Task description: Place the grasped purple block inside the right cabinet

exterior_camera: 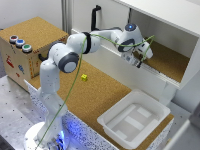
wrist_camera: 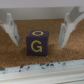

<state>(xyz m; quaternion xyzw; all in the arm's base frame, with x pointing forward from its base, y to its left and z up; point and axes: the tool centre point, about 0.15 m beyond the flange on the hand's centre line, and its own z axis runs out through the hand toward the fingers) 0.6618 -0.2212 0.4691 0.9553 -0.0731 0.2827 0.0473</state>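
Observation:
The purple block (wrist_camera: 37, 46), with a yellow letter G on its face, sits on the cork-brown floor (wrist_camera: 15, 55) of the right cabinet (exterior_camera: 172, 62). My gripper (wrist_camera: 39, 42) is open. Its two white fingers (wrist_camera: 10, 27) stand on either side of the block, with a gap showing on each side. In the exterior view my arm reaches over the cabinet's front edge and the gripper (exterior_camera: 140, 57) is just inside the opening. The block is hidden there behind the hand.
A door with a black vertical handle (exterior_camera: 95, 17) is at the exterior view's left of the cabinet. A shallow white tray (exterior_camera: 131, 119) lies on the cork table in front. A small yellow cube (exterior_camera: 84, 77) is on the table. A wooden box with coloured buttons (exterior_camera: 20, 47) stands far left.

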